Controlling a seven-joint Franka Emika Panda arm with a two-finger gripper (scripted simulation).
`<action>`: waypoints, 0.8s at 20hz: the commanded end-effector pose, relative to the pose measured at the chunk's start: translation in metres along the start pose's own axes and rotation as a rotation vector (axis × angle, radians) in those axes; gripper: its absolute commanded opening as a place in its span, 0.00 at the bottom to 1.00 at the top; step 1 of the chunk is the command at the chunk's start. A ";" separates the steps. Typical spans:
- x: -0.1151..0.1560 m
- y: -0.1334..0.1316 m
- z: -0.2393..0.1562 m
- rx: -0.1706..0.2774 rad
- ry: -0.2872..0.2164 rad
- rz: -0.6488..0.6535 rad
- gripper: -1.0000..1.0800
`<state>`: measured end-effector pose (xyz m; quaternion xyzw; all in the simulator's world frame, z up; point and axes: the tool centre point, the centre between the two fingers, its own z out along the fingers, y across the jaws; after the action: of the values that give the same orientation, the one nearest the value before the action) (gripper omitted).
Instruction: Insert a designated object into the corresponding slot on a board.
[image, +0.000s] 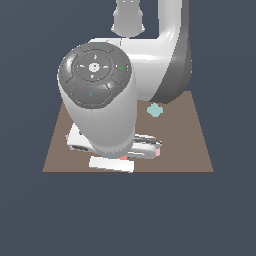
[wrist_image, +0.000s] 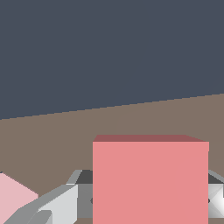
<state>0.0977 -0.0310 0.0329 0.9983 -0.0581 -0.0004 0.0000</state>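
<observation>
The designated object, a salmon-red square tile (wrist_image: 151, 183), fills the near part of the wrist view. My gripper (wrist_image: 151, 203) is shut on it, with a light grey finger (wrist_image: 57, 203) on one side and the other finger (wrist_image: 216, 199) on the opposite side. In the exterior view only slivers of the tile (image: 158, 151) show under the arm, near the front edge of the brown board (image: 195, 150). The slot is hidden behind the arm in the exterior view. It does not show in the wrist view either, where bare board (wrist_image: 52, 140) lies beyond the tile.
The arm's large white and grey body (image: 100, 100) covers most of the board in the exterior view. A pale cyan piece (image: 155, 110) lies on the board toward the back. A pale pink hexagon (wrist_image: 13, 197) lies beside one finger.
</observation>
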 end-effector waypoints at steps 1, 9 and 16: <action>0.000 0.000 0.000 0.000 0.000 0.000 0.00; -0.005 -0.002 0.000 0.000 0.000 -0.049 0.00; -0.018 -0.004 -0.001 0.000 0.000 -0.174 0.00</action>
<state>0.0834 -0.0255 0.0330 0.9999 0.0130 -0.0008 0.0000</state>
